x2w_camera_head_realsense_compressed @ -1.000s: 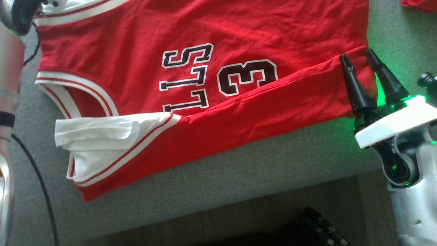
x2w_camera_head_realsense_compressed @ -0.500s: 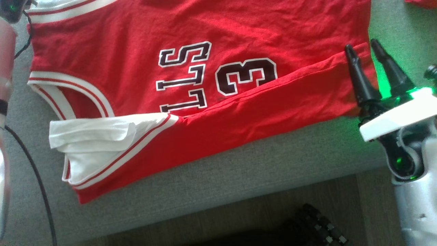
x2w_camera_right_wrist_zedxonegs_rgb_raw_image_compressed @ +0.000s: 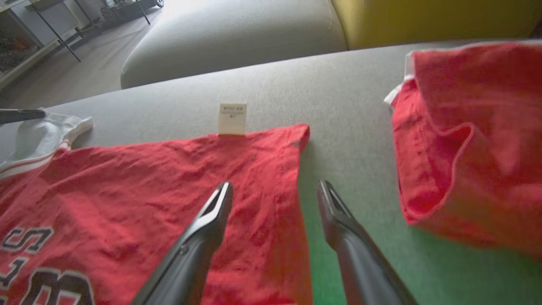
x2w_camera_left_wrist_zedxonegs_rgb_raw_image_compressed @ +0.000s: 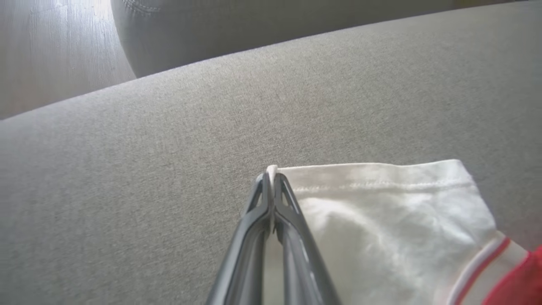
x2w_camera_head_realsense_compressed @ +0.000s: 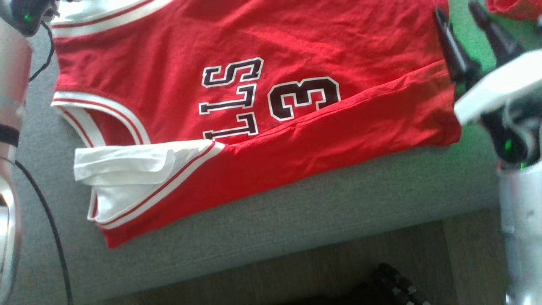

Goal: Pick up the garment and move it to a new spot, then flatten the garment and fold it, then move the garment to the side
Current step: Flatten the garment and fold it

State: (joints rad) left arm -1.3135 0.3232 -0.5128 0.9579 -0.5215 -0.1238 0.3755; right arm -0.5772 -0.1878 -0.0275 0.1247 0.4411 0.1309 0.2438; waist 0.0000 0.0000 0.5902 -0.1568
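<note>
Red jersey lies spread flat on the grey cushion, its near side folded over. The left gripper is pinched closed on the edge of the jersey's white strap. The right gripper hovers with fingers spread wide above the jersey's hem, holding nothing.

Right end effector open, fingers well apart, straddling the right side edge of the red garment: left finger over red cloth, right finger over the bare grey cushion, which has a green glow on it. Garment lies flat and wrinkled, dark lettering at near left. White tag sticks out from its far edge. Left end effector at the white strap, far left. Second red cloth bunched at right, apart from the garment. Yellow upholstery far right.
</note>
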